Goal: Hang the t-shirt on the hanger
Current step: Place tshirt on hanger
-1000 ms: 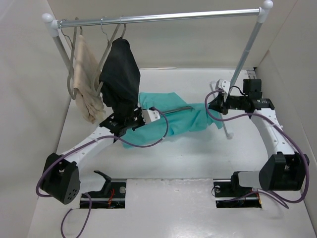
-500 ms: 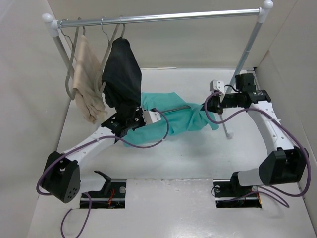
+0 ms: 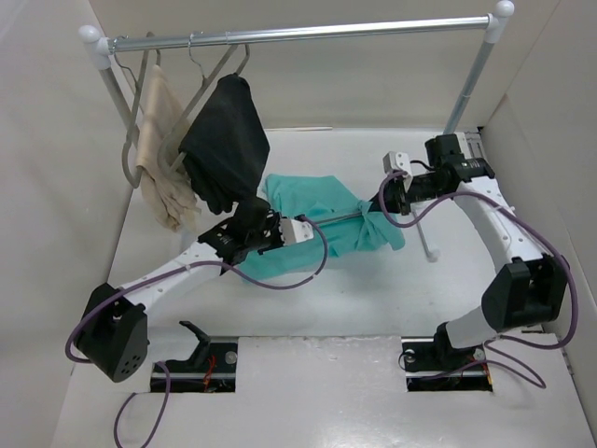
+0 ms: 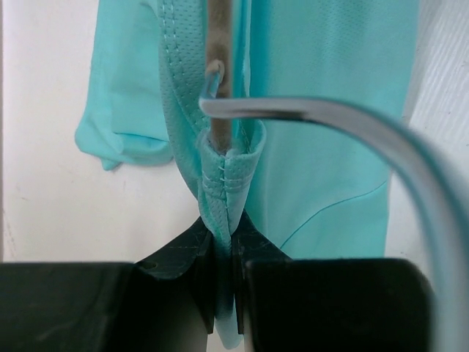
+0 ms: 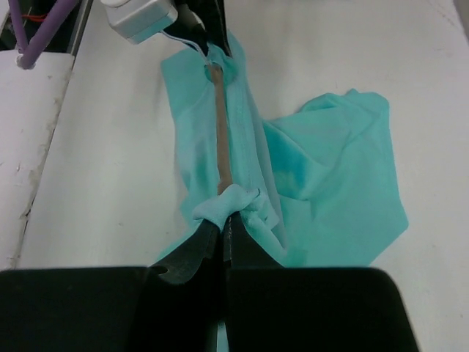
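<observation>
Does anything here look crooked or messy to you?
Yes: the black garment on the rail hangs tilted sideways, and the t-shirt is bunched along the hanger rather than draped over it.

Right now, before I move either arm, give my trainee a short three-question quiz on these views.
1. True or false: the left pincer stands open, clear of the t-shirt.
2. Where does the hanger bar lie? A) along the t-shirt's folds, between the left pincer and the right pincer; B) hooked on the rail; C) on bare table, apart from the cloth.
3. How many garments hang on the rail, and in what colours?

Key: 1 false, it is shut on the t-shirt's hem. 2 A. 3 two: the beige garment and the black garment.
</observation>
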Robot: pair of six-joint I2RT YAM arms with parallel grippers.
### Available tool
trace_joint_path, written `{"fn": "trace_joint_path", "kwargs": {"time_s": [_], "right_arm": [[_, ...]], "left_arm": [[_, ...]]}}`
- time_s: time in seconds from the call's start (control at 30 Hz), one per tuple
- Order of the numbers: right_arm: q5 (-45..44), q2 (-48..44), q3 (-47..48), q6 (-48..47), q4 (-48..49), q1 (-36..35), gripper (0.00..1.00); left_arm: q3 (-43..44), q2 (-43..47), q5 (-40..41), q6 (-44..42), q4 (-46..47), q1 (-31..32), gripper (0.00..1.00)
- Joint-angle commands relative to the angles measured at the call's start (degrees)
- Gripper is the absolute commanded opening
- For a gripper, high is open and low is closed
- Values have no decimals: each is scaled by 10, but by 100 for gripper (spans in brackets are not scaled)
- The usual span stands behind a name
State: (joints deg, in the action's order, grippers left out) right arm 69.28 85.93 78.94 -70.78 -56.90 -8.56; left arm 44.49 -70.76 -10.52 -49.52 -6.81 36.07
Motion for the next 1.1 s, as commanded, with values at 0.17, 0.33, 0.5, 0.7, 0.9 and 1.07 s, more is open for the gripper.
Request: {"fn": "trace_joint_path", "kwargs": {"time_s": [0.17,0.33,0.5,0.7,0.9,1.07], "right_arm": [[144,-67,14,-40,-8,59,0],[161,-95,14,-46,-14,47,0],[153,-96,9,-46,-24,47,0],[133,-111,32,-52,-36,56,0],[35,-111,26,-2,-22,122,0],[-4,-124,37,19,-16,144,0]], "left_arm": [[-20,-43,26,79,7,-64,0],[-26,-43,47,55,33,-64,0],[-20,-43,58,44,33,-57,0],[-20,-67,98,68,43,-78,0],[-78,-53,168,21,72,-78,0],[-96,-60,185,40,74,-90,0]]}}
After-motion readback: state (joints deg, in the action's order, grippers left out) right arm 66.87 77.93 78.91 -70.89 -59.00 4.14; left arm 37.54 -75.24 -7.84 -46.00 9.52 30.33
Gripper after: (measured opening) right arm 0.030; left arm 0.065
